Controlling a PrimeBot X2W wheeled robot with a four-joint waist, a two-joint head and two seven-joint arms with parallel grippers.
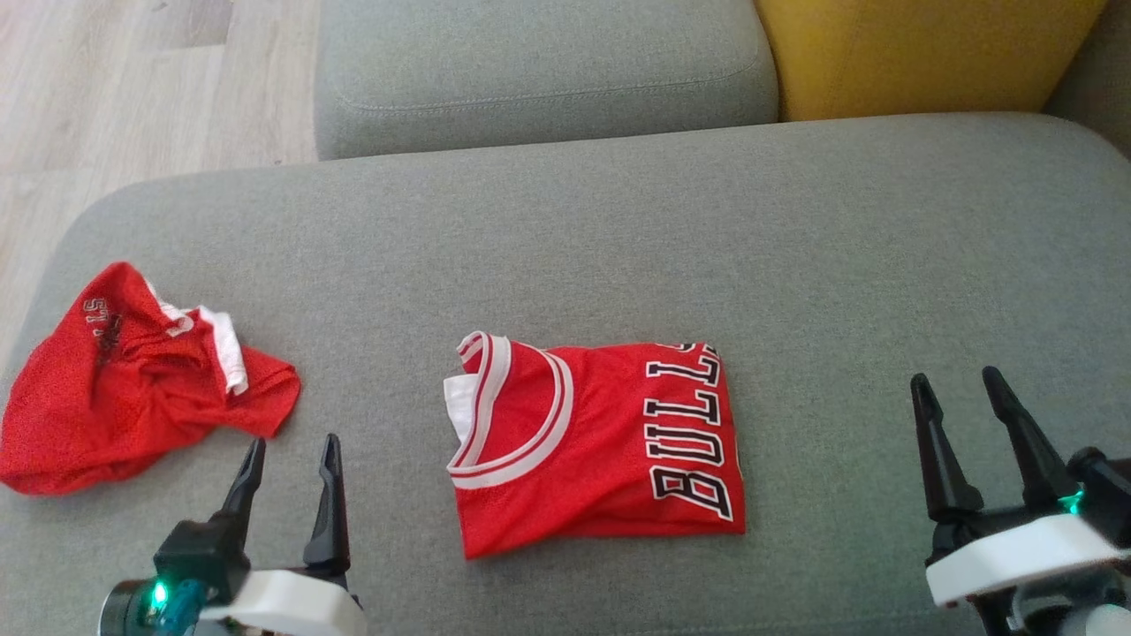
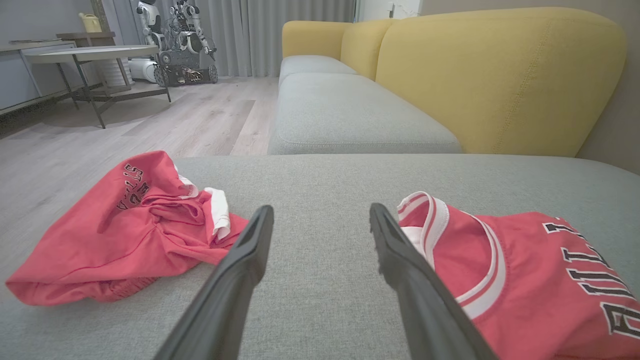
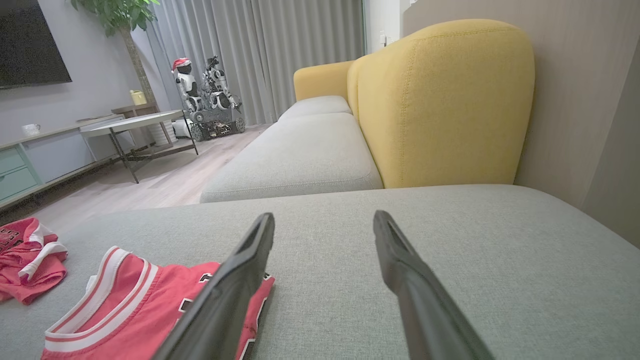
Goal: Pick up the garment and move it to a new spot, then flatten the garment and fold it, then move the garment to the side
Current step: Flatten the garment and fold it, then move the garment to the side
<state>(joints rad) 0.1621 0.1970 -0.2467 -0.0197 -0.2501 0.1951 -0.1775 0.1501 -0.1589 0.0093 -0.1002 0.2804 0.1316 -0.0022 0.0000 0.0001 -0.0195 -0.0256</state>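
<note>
Nearest the head camera, at about seven o'clock, hovers the left gripper (image 1: 293, 440). Its two long dark fingers are spread wide and hold nothing above the broad grey fabric sofa cushion (image 1: 795, 247). At nine o'clock, just beyond those tips, a crumpled red mesh garment with white trim (image 1: 132, 380) lies heaped near the cushion's edge; I cannot tell whether it belongs to this job. At the centre lies the red sleeveless jersey with white-banded collar and black lettering (image 1: 601, 442), folded into a neat rectangle with its collar toward nine o'clock. The folding looks finished, so what remains is probably the shift to the side. At five o'clock the right gripper (image 1: 955, 376) is likewise wide and empty, well apart from the jersey. The two grippers flank it, likely placed so that each can reach an edge. A mustard-yellow padded backrest (image 1: 919, 53) rises at one o'clock.
</note>
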